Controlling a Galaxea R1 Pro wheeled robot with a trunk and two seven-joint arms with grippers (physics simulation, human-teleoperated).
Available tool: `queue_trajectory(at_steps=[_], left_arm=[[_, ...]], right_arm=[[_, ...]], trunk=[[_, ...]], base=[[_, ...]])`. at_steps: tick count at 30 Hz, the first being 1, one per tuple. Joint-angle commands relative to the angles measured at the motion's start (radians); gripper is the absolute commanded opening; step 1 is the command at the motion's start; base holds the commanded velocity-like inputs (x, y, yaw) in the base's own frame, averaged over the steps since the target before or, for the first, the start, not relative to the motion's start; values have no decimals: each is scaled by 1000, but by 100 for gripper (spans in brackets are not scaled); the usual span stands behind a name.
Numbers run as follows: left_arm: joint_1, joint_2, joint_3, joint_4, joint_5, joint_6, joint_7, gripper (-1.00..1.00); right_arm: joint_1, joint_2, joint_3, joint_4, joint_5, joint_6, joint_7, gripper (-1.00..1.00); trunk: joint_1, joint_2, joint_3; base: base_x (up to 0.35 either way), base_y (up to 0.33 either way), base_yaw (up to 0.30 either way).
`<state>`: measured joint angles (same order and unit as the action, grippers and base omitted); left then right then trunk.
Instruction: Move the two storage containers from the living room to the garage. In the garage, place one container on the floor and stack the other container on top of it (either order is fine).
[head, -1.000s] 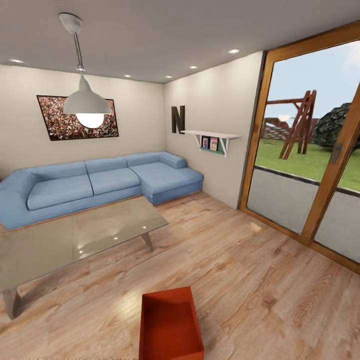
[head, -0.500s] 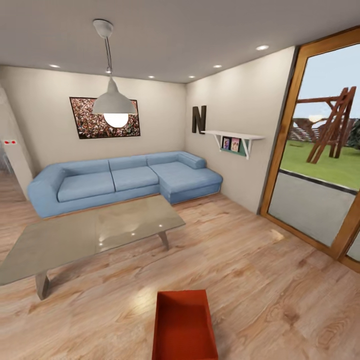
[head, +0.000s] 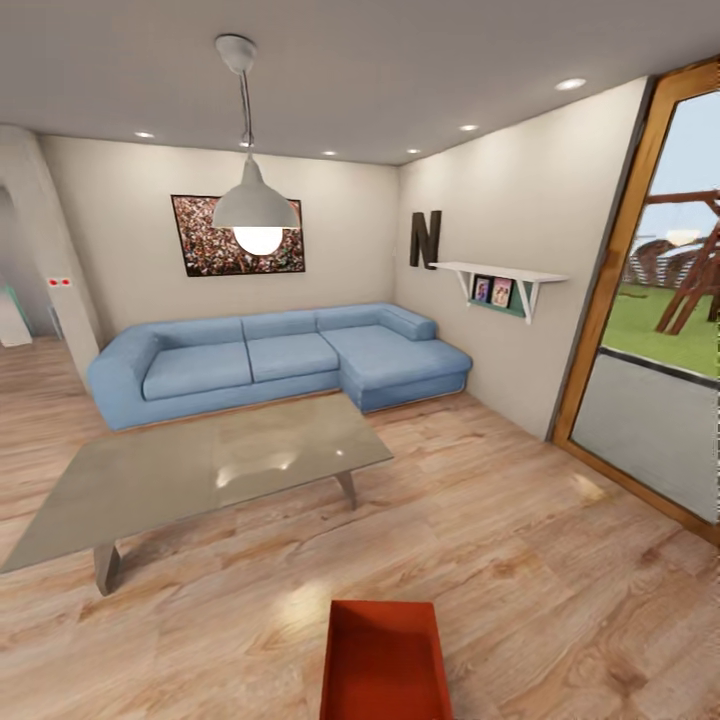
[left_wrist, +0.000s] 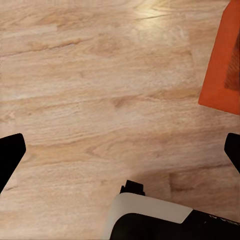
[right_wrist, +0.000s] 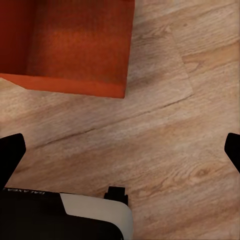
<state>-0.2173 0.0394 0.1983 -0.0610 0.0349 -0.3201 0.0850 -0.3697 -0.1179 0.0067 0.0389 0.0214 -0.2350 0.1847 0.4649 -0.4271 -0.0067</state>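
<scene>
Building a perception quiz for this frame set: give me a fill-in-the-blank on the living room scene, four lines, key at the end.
1. The orange-red storage container sits on the ____ floor.
2. The corner sofa behind the glass coffee table is ____ in colour.
3. The dark letter on the wall above the white shelf is ____.
4. In both wrist views the jaws stand wide ____, holding nothing.

Missing words: wood-plank; blue; N; open

Head camera faces sofa (head: 280, 360) across room; wrist cameras look down, sharing container (head: 385, 665).
</scene>
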Motion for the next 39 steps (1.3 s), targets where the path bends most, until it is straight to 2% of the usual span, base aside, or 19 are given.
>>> queue_trajectory(at_steps=[1,12,34,39], left_arm=[[-1,0,0,1,3,-4,1,100],[-1,0,0,1,3,-4,1,100],[-1,0,0,1,3,-4,1,100],[0,0,0,1,3,-4,1,100]], right_arm=[[-2,0,0,4,2,-7,2,100],[-2,0,0,4,2,-6,2,100],[-2,0,0,4,3,-6,2,100],[-2,0,0,4,3,-6,2,100]], trunk=[[0,-1,-1],[0,-1,-1],[0,-1,-1],[0,-1,-1]], base=[[7,0,-194],[1,0,-257],[0,0,-84],[206,0,-2]])
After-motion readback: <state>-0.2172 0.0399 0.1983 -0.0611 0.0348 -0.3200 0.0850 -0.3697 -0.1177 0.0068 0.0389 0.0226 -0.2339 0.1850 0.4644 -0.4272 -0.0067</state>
